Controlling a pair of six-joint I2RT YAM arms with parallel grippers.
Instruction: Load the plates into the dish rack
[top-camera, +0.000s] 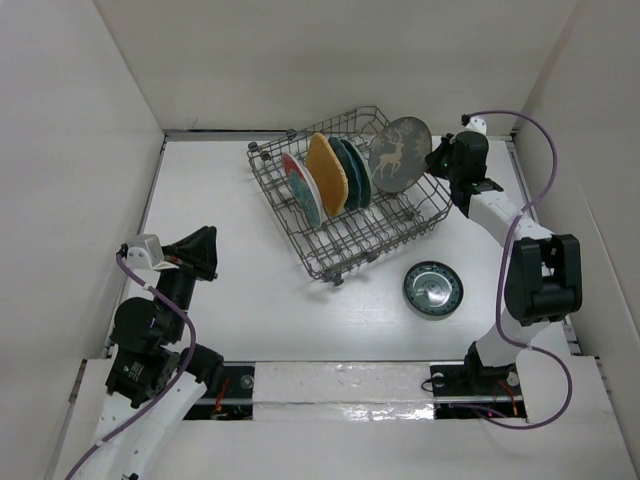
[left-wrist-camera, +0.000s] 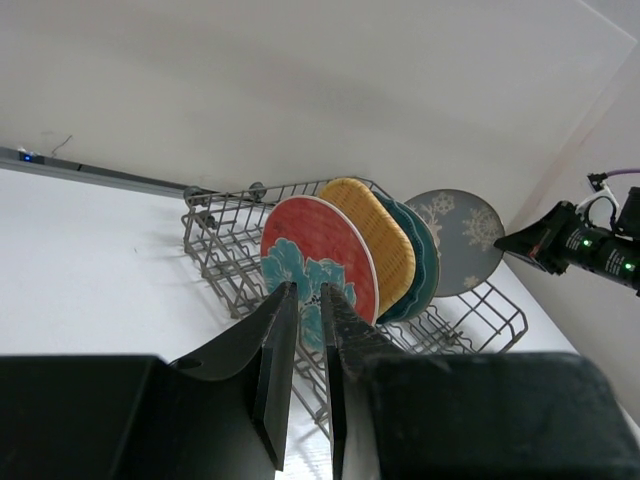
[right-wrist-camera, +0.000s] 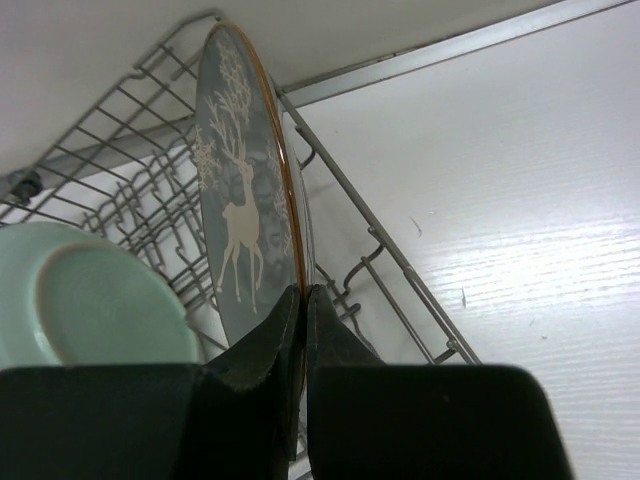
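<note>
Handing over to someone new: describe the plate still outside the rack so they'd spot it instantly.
Find the grey wire dish rack at the table's far middle. On the tabletop between its right corner and the right arm lies a small dark ringed plate. It alone lies flat outside; the grey deer plate and the others stand on edge in the rack.

Both arms are white shells joined by chunky black joints. The left arm (top-camera: 140, 335), lower left in the overhead view, trails a purple cable (top-camera: 186, 340); the right arm (top-camera: 535, 275), at right, carries a longer purple loop (top-camera: 551, 150). The left gripper (left-wrist-camera: 308, 290) has black wedge-shaped fingers (left-wrist-camera: 275, 370).
</note>
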